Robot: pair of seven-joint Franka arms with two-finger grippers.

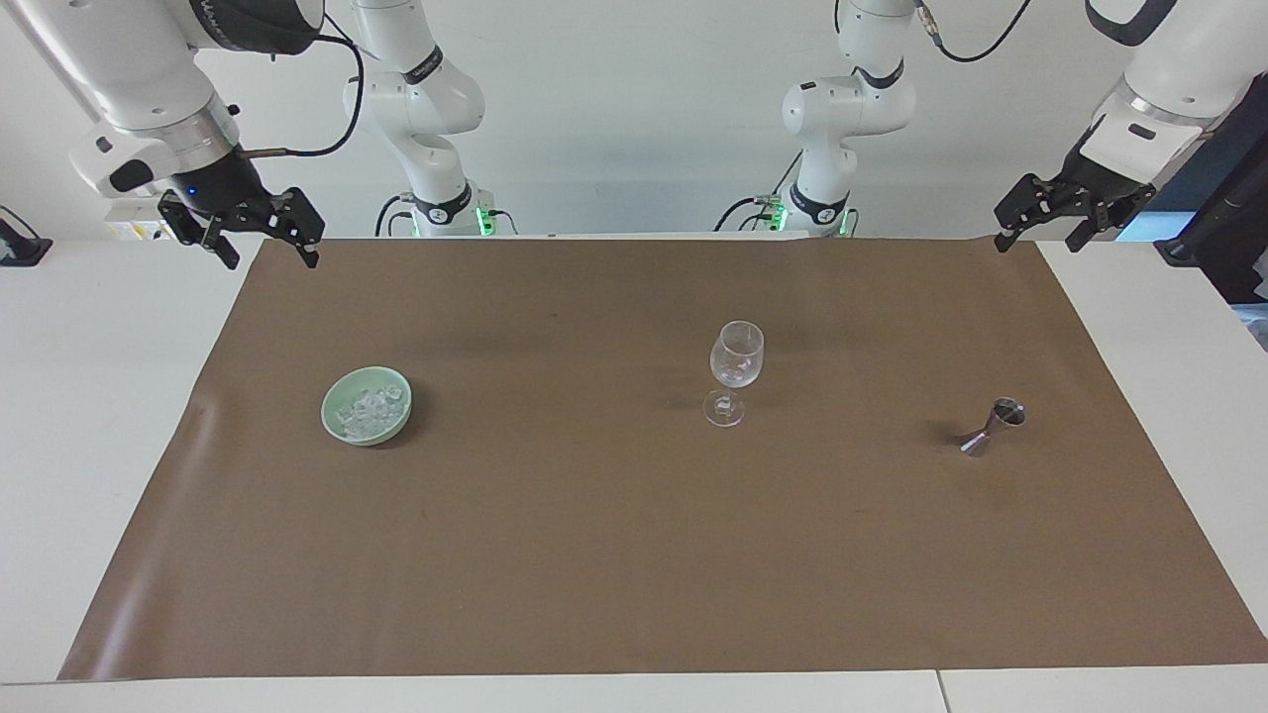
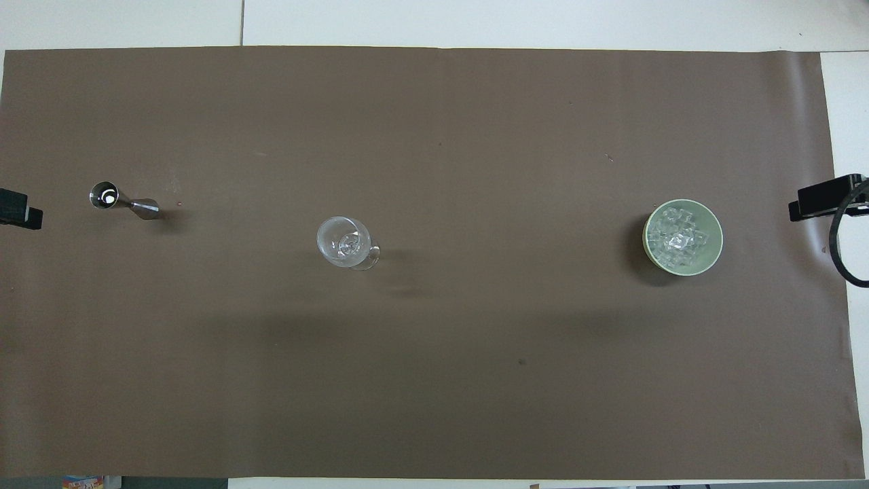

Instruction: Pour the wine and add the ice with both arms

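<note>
A pale green bowl (image 1: 328, 408) (image 2: 718, 239) holds the ice (image 1: 369, 409) (image 2: 676, 238), toward the right arm's end of the brown mat. A clear stemmed glass (image 1: 737, 364) (image 2: 345, 241) stands upright near the middle. A small steel jigger (image 1: 994, 426) (image 2: 123, 200) stands toward the left arm's end. No wine shows, and I cannot tell what the jigger holds. My right gripper (image 1: 272, 257) (image 2: 825, 197) hangs open and empty by the middle of the mat's right edge. My left gripper (image 1: 1038, 242) (image 2: 19, 210) hangs open and empty by the middle of the mat's left edge.
The brown mat (image 1: 594, 555) (image 2: 434, 380) covers most of the white table (image 1: 89, 416). A black cable loop (image 2: 842, 251) hangs by the right gripper. The two arm bases (image 1: 436, 208) (image 1: 817, 208) stand at the table's robot edge.
</note>
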